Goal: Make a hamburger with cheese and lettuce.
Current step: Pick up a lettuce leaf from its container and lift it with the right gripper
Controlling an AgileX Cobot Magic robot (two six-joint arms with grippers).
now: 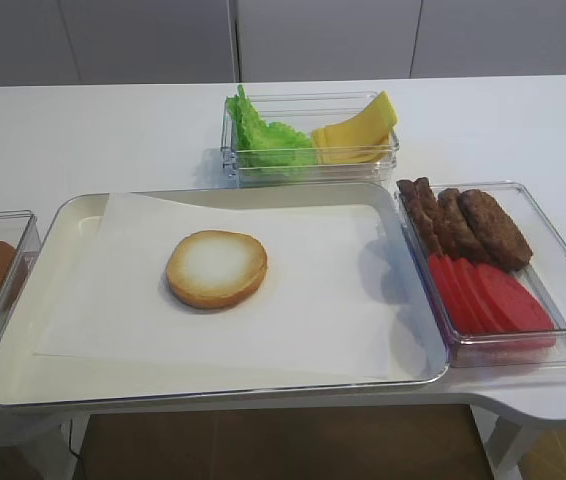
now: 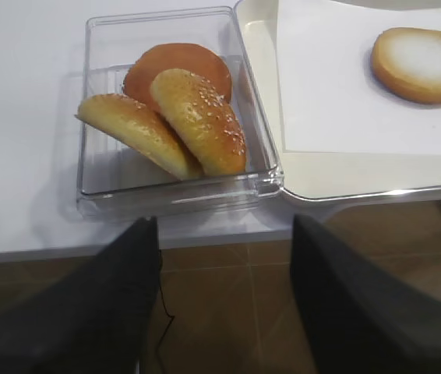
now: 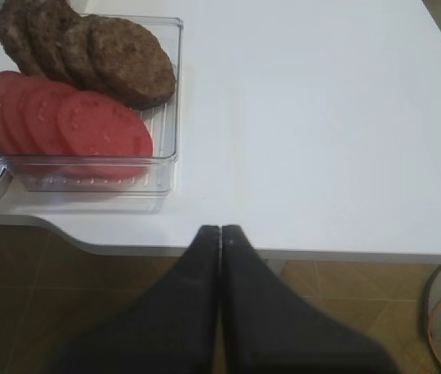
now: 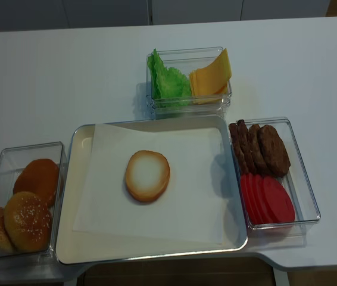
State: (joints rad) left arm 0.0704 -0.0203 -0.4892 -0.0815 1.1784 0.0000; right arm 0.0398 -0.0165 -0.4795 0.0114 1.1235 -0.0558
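Note:
The hamburger is a single bun half [image 1: 216, 268] [image 4: 147, 175] [image 2: 421, 64], cut face up, on white paper in the cream tray [image 1: 73, 215]. Green frilly lettuce [image 1: 263, 138] [image 4: 167, 81] and yellow cheese slices [image 1: 356, 130] [image 4: 210, 76] share a clear box behind the tray. My right gripper [image 3: 220, 230] is shut with nothing in it and hangs off the table's front edge, to the right of the patty box. My left gripper [image 2: 224, 222] is open and empty, just off the front edge before the bun box. Neither gripper shows in the high views.
A clear box [image 2: 96, 140] left of the tray holds sesame bun tops [image 2: 197, 117] [image 4: 28, 217]. A clear box [image 1: 553, 250] right of the tray holds brown patties [image 1: 473, 225] [image 3: 127, 58] and red tomato slices [image 1: 488, 295] [image 3: 88, 125].

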